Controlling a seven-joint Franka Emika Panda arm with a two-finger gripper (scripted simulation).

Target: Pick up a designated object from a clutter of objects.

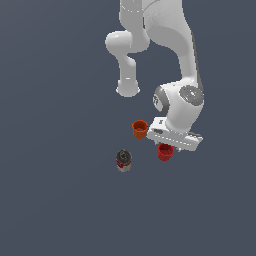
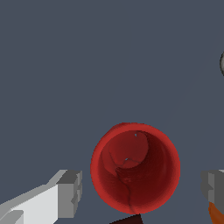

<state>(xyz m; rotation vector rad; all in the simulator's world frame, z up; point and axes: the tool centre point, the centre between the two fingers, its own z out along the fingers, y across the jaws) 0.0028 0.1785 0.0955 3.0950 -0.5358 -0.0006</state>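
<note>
Listing contents from the exterior view's left to right, on a flat dark grey floor [image 1: 55, 200]:

- Grey can [image 1: 123, 161], red label, upright, standing apart from the rest.
- Orange cup [image 1: 139, 129], upright, mouth up, near my wrist housing.
- Red cup [image 1: 165, 152], the designated item, bright, upright on the floor, partly under my hand, just beside the orange cup.
- My gripper [image 2: 141, 190]: spread wide, holding nothing. In the wrist view one grey finger [image 2: 70, 194] flanks each side of the red cup's open mouth, neither touching its rim.
- Dark brown block [image 2: 129, 219]: only a sliver shows, at the wrist view's edge beside the red cup.
</note>
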